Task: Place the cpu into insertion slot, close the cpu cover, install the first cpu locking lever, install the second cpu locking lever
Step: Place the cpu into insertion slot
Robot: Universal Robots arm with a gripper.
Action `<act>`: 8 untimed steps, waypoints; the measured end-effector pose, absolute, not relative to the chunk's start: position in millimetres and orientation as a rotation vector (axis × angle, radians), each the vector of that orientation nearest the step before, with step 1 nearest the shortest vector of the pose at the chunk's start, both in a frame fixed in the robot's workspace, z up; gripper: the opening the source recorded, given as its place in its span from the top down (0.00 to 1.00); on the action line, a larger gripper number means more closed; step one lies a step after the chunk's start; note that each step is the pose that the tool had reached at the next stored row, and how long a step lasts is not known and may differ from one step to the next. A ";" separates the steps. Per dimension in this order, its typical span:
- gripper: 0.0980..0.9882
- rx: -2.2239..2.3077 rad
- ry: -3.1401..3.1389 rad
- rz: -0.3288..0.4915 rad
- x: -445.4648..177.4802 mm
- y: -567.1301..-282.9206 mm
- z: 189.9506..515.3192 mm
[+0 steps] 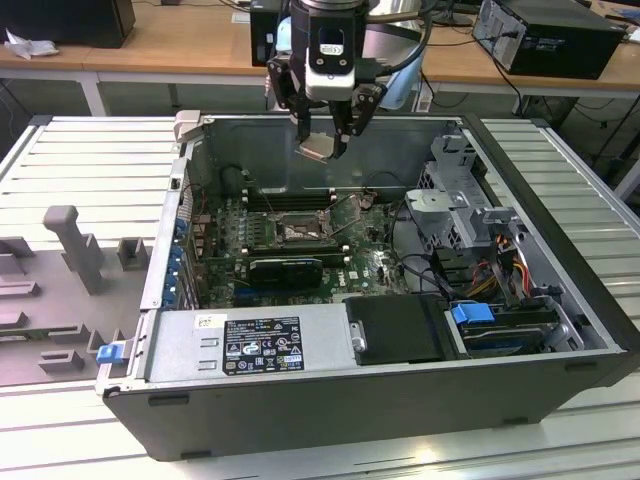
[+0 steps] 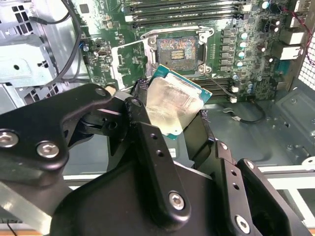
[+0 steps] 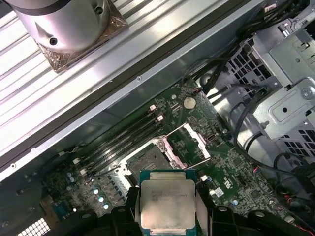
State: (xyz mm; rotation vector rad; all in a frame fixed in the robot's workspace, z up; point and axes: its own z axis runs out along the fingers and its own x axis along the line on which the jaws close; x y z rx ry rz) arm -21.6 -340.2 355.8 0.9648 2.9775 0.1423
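Matte black gripper (image 2: 171, 105) around flat square silvery cpu (image 3: 167, 204)

cpu (image 2: 174, 98) edges partly hidden by pincer (image 2: 172, 109), arm (image 1: 330, 20) cut off at top

The cpu (image 3: 166, 204) is topped with pale metal of dull sheen. The insertion slot (image 2: 178, 50) is rimmed in bright silvery metal, and the computer case (image 1: 400, 400) is formed of matt grey sheet metal.
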 end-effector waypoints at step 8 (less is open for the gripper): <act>0.50 1.024 2.956 0.142 -21.6 -340.2 355.7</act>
